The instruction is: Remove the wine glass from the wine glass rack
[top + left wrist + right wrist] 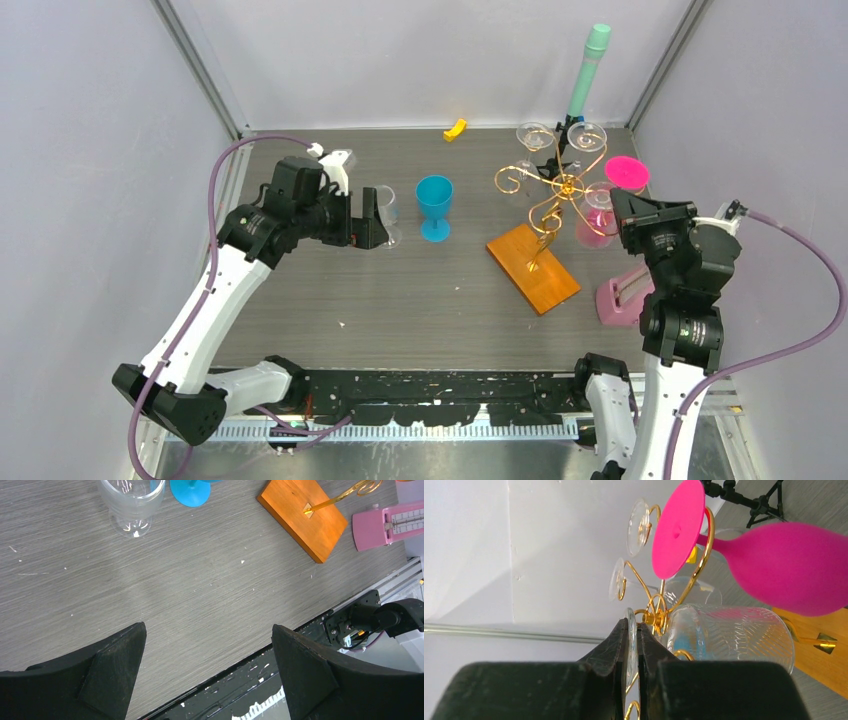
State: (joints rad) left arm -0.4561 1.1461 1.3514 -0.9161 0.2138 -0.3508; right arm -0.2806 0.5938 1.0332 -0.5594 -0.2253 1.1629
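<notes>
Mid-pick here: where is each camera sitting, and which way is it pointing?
Top external: above and behind the bases, looking down on the table; left arm and right arm both show.
Left wrist: looks down at the table; left gripper open at the bottom edge.
Right wrist: looks sideways at the rack; right gripper shut on the foot of the wine glass.
Shared: the wooden base shows from the top and from the left wrist.

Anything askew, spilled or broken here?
Nothing spilled or broken. The wooden base of the wine glass rack sits diagonal to the edges of the table, and white flecks dot the tabletop. The right gripper pinching the foot of a racked wine glass fits the task.
</notes>
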